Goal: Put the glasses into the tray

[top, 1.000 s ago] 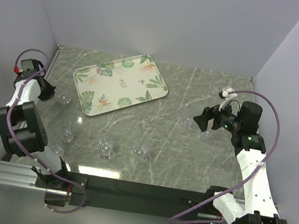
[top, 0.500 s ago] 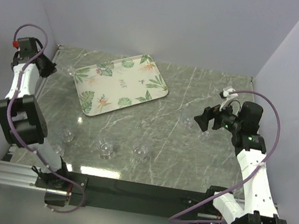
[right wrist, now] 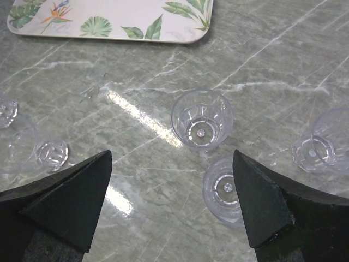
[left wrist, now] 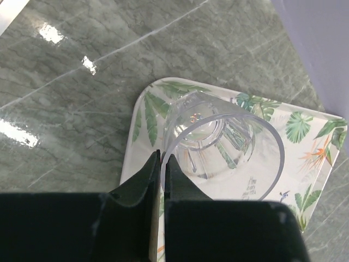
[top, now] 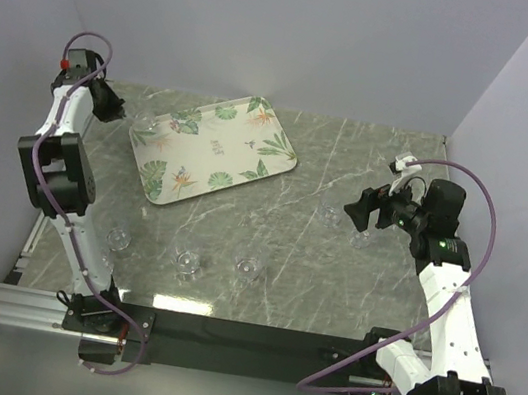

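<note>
**A:** How many glasses do you count?

**B:** Eight for certain. One, the held glass (left wrist: 223, 142), is in the left gripper (left wrist: 162, 164). Seven stand loose on the grey-green marbled table (top: 351, 161).

**A:** Where are those seven?

**B:** From overhead, four make a rough row toward the near edge: two at the left (top: 116, 237), one in the middle (top: 187, 264), and one just right of that (top: 248, 271). The other three sit close together by the right gripper (top: 358, 211), one (top: 332, 215) just beside its tip and the others (top: 362, 239) right under it.

**A:** What are the fingers doing?

**B:** The left pair is clenched on the rim of the held glass, one finger inside the wall and one outside. The mouth of that glass faces the wrist camera and its base points toward the tray. The right pair is spread wide with nothing gripped. In its wrist view an upright glass stands ahead of the fingers, between their lines, touching neither.

**A:** And the tray?

**B:** There is one tray (top: 213, 149), cream with green leaves and small orange flowers, lying at an angle on the far left part of the table. The held glass hangs over its left corner. I cannot tell whether its base touches the tray.
</note>
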`<action>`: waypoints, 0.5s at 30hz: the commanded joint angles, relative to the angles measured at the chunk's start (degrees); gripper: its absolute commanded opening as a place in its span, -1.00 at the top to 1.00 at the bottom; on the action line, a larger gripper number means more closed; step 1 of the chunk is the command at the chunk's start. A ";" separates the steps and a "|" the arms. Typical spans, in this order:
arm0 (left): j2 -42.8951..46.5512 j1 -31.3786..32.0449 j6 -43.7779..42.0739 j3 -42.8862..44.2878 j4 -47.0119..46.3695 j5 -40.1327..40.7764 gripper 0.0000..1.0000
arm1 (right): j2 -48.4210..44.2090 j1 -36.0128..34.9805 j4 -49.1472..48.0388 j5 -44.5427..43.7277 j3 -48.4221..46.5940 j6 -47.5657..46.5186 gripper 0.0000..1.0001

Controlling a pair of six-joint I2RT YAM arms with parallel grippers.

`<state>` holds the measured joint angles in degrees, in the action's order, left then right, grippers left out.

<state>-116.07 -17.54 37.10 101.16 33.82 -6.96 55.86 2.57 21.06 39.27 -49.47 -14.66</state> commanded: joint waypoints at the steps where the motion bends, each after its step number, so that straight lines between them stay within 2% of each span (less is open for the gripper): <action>1: -1.34 0.75 -0.18 5.52 1.33 1.51 0.98 | -0.04 0.51 -1.11 0.11 -0.54 -0.37 -0.94; 15: -6.18 2.16 -1.15 8.52 4.41 3.45 0.92 | -0.04 0.86 -1.02 -0.51 -0.62 -0.64 -0.94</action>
<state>-122.15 -15.64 36.71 106.30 38.52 -4.05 55.88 2.96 21.06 39.03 -49.47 -14.68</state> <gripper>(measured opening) 0.074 0.973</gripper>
